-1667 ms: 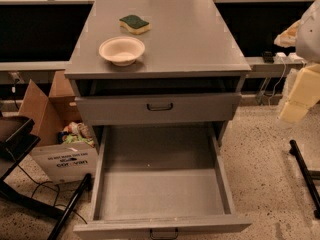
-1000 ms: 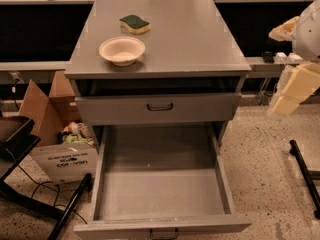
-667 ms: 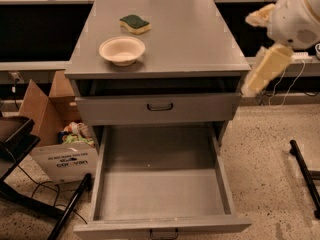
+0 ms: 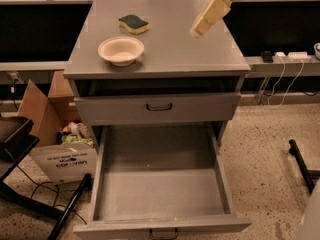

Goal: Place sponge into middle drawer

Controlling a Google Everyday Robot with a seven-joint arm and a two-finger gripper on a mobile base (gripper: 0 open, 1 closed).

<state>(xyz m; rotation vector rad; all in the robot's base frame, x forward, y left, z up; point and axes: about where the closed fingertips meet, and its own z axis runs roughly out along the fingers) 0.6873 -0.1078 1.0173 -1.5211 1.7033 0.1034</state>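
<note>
The sponge, pale yellow with a dark green top, lies at the back left of the grey cabinet top. My gripper hangs over the back right of the cabinet top, to the right of the sponge and apart from it, pointing down and left. It holds nothing that I can see. The middle drawer is pulled wide open at the bottom front of the cabinet, and its broad grey floor is bare.
A round cream bowl sits on the cabinet top in front of the sponge. A shallower drawer with a black handle is shut above the open one. A cardboard box and black chair stand left; a black leg lies right.
My arm has swung from the right side of the cabinet up and to the left, and now hangs over the cabinet top. The sponge, bowl and drawers have not moved.
</note>
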